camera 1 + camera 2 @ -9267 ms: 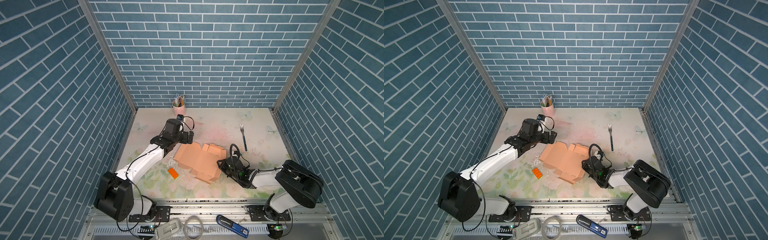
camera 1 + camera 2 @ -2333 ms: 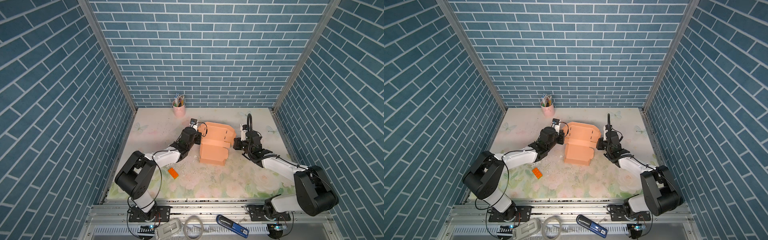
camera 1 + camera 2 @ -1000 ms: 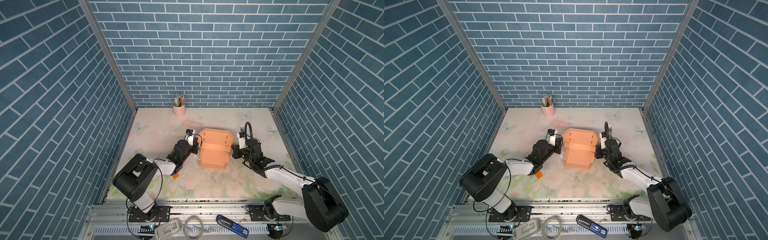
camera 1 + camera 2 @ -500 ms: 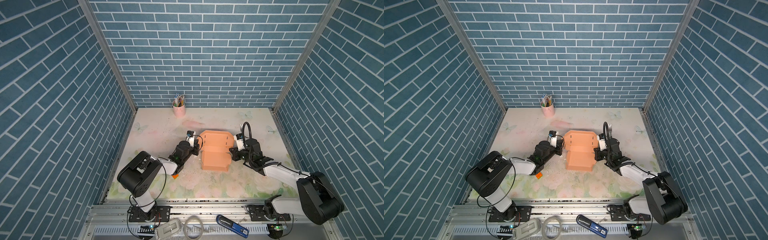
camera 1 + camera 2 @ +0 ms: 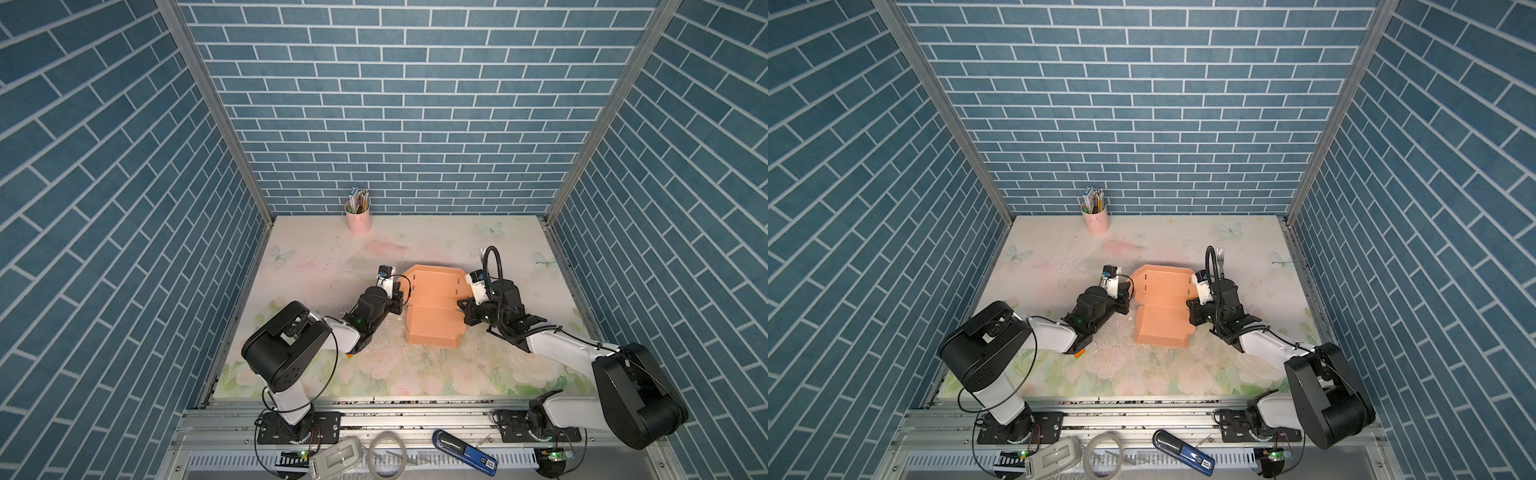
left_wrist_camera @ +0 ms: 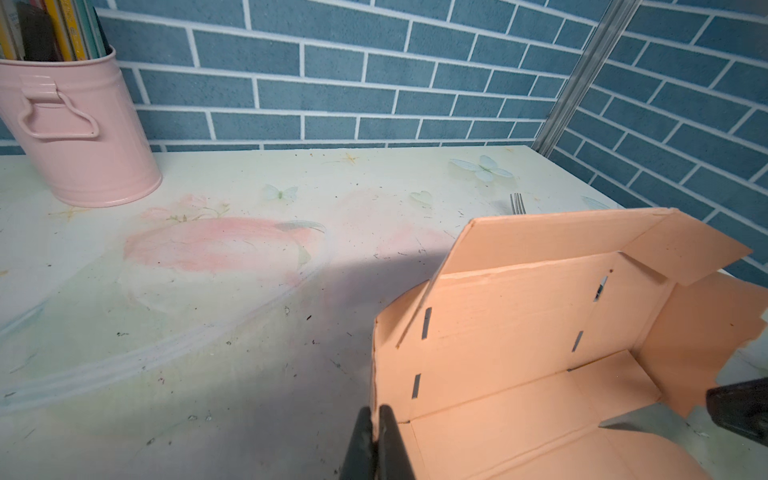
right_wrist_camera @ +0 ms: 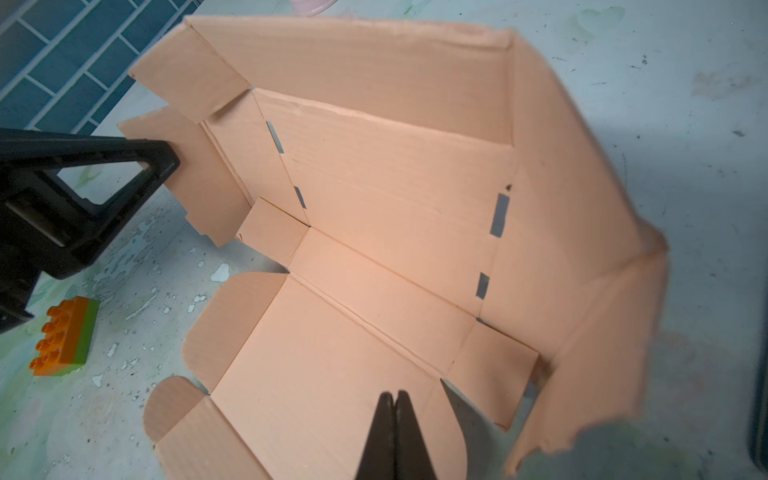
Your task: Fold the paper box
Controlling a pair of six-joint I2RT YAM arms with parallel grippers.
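Left hand (image 6: 376, 419) is clamped shut on the left side wall of the paper box (image 5: 434, 320), with the cardboard edge pinched between the fingers. Right hand (image 7: 395, 401) is closed tight too, tips at the box's right edge. Whether a flap is actually pinched there can't be told. The box is sat mid-tabletop (image 5: 374, 370) between both hands, back panel raised, front panel flat. An orange-green toy brick (image 7: 62, 336) is seen by the left arm.
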